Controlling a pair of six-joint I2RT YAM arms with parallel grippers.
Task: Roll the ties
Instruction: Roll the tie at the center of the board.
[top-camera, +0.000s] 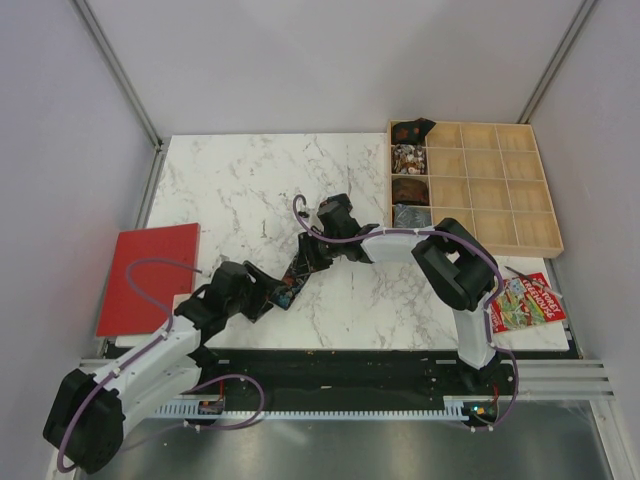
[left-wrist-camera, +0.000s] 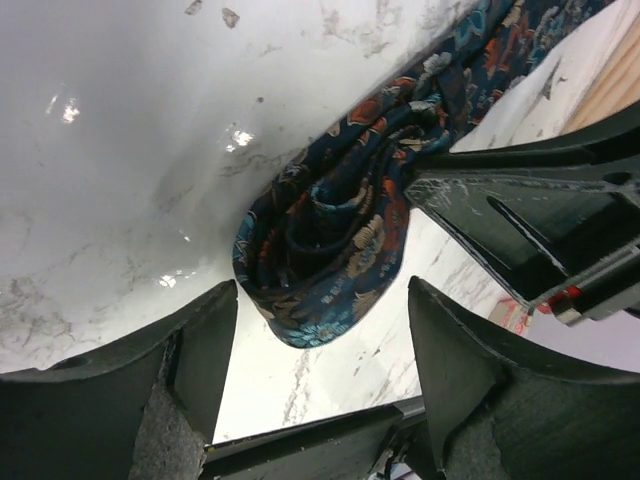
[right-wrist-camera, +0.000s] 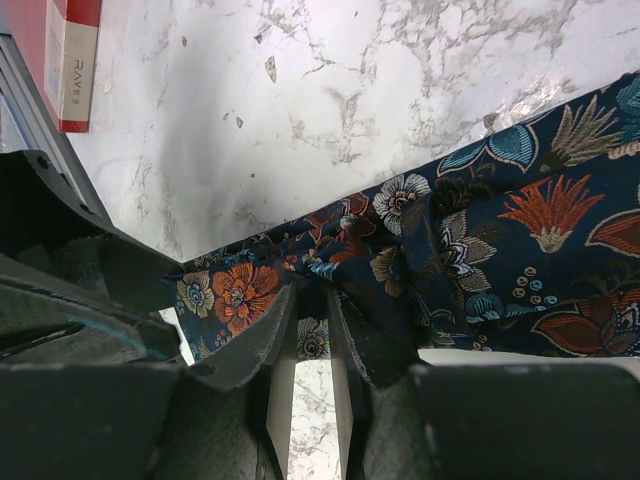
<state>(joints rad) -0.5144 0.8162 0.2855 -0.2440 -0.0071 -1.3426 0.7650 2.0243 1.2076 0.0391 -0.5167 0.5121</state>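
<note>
Nearest the arm bases, the left claw (left-wrist-camera: 320, 300) is spread wide, both fingers apart and not gripping anything. From its wrist cam the rolled-up end of the tie (left-wrist-camera: 340, 230) sits on the marble just past the fingertips, lined up with the gap between them. I can't see either pad actually touching the fabric.

The tie is dark navy/black with orange, red and teal flowers. It's coiled loosely at the left claw's end, and the rest runs off as a flat strip toward the right claw (right-wrist-camera: 310, 300). That one is pinched almost closed on a fold of the tie, with cloth bunched up around both fingers. In the top view the whole thing sits about mid-table (top-camera: 230, 190), strung between the 2 claws.

As for writing, the right wrist cam catches a red box (right-wrist-camera: 75, 60) with a tan edge that reads "RAVE". From above it lies flat at the table's left edge. Over on the right edge there's a red booklet (top-camera: 525, 303) with a busy cartoon cover, lettering too small to read.

Farthest back on the right is a wooden grid tray (top-camera: 490, 195). 4 cells in its left column hold small dark bundles (top-camera: 408, 188), too small to identify.
</note>
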